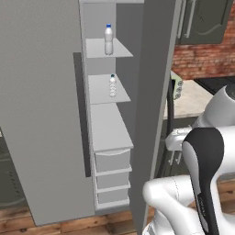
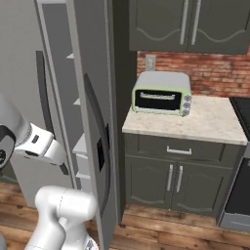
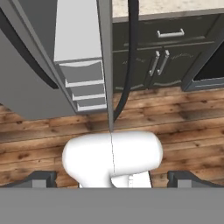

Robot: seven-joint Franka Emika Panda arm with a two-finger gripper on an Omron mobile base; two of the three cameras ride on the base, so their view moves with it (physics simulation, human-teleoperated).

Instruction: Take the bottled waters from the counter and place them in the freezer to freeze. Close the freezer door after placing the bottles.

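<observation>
Two bottled waters stand inside the open freezer: one on the top shelf, the other on the shelf below. The freezer door stands swung out, edge-on to me. Its dark bar handle is on the face turned to the counter. My gripper hangs in front of the door's free edge, apart from it, open, with nothing between its fingers.
The other grey door is shut, left of the shelves, and has its own dark handle. Drawers fill the freezer's lower part. A toaster oven sits on the counter, over dark cabinets. The floor is wood.
</observation>
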